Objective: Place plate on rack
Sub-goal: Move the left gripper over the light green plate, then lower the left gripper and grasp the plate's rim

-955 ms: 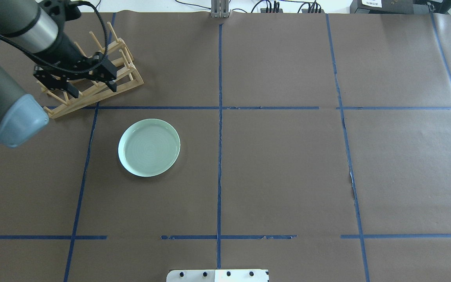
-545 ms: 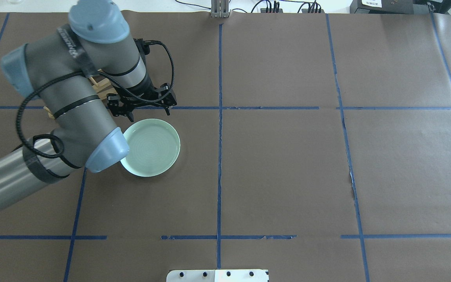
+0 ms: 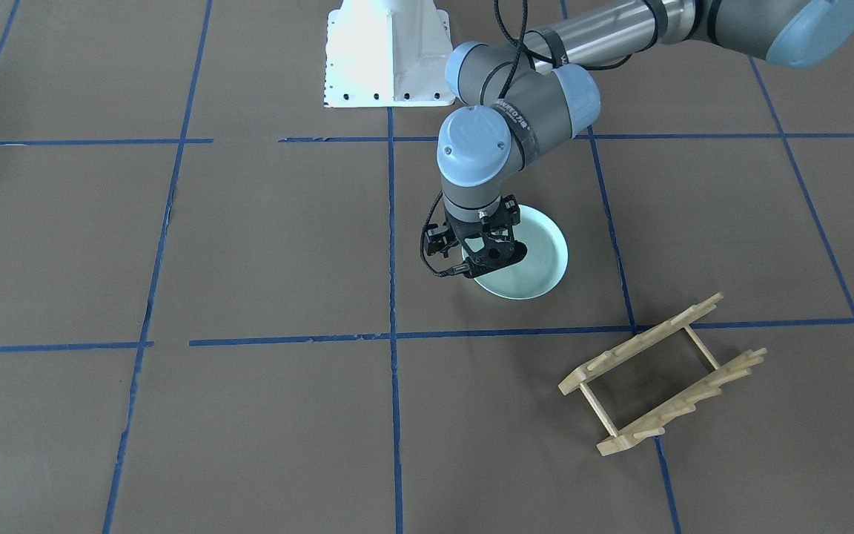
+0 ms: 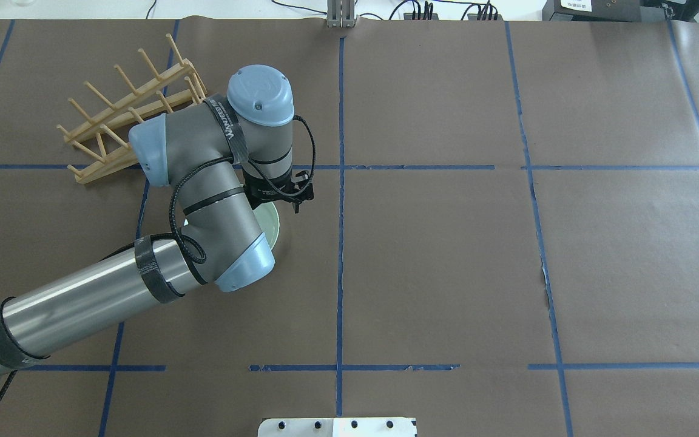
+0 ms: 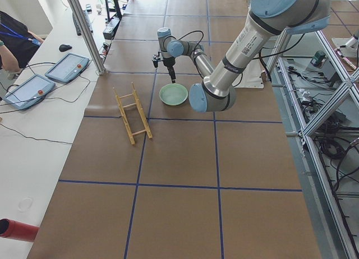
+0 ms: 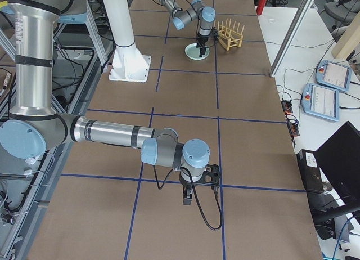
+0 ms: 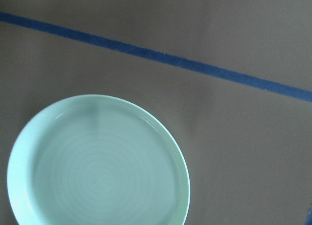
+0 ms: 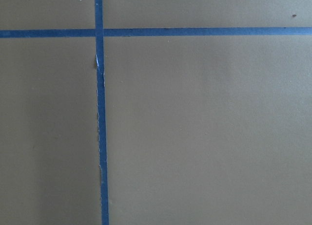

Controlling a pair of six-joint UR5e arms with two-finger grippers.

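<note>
The pale mint-green plate [image 3: 534,259] lies flat on the brown table; it fills the lower left of the left wrist view [image 7: 97,161]. In the overhead view my left arm hides all but a sliver of the plate [image 4: 272,226]. My left gripper [image 3: 480,270] points down, open and empty, just above the plate's rim on the side toward the table's middle. The light-wood rack [image 3: 664,374] [image 4: 102,169] stands empty beyond the plate, apart from it. My right gripper [image 6: 188,199] hangs over bare table far from both; I cannot tell whether it is open or shut.
Blue tape lines [image 4: 340,182] divide the brown paper into squares. The white robot base [image 3: 386,52] is at my edge of the table. A metal post [image 4: 341,15] stands at the far edge. Two tablets [image 5: 67,67] lie on a side bench by an operator.
My left arm swung from over the rack toward the table's middle, uncovering the rack. Its open gripper came down over the plate's rim. The plate and rack have not moved.
</note>
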